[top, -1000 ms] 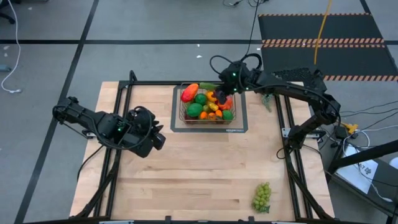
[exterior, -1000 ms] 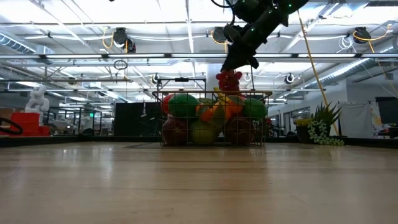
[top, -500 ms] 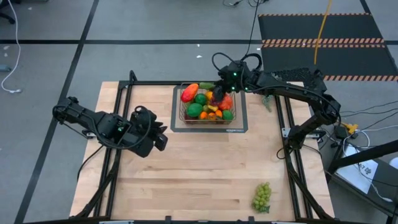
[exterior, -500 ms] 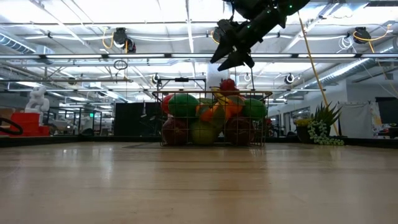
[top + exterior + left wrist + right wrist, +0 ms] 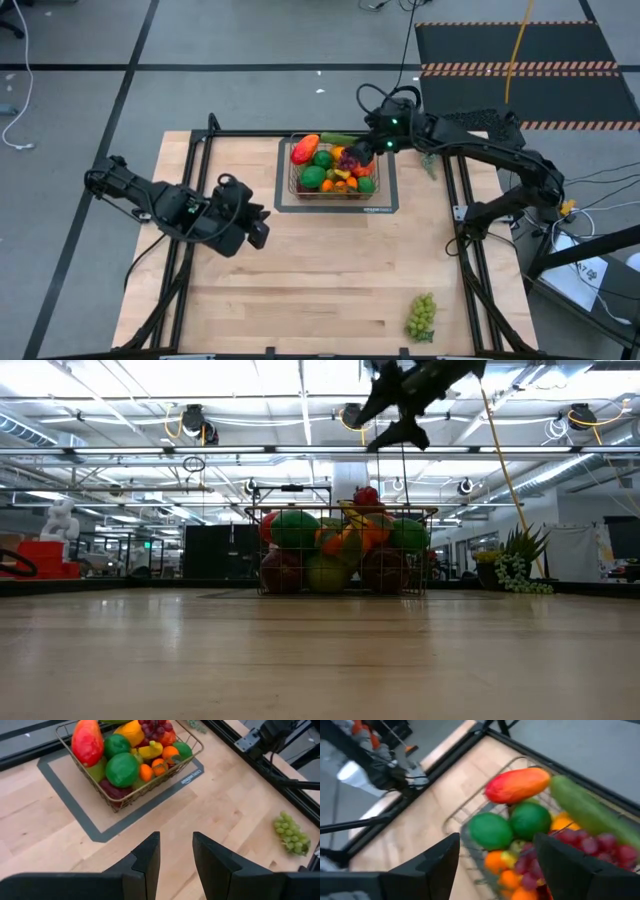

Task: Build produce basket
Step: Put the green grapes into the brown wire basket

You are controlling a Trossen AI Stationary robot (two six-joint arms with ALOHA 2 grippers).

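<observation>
Right gripper [image 5: 372, 150], fingers spread wide and empty, hovers above the produce-heaped dark wire-mesh basket [image 5: 290, 172] near the bench's far edge; left gripper [image 5: 176, 851] narrowly parted, empty.

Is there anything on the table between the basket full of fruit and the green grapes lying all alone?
No, only bare wooden table lies between the basket and the green grapes. The high view shows it best.

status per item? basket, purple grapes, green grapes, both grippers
basket: upright on its mat, heaped with produce
purple grapes: on top of the heap, not held
green grapes: loose on the table, untouched
right gripper: open, above the basket
left gripper: empty, fingers apart, over bare table
</observation>
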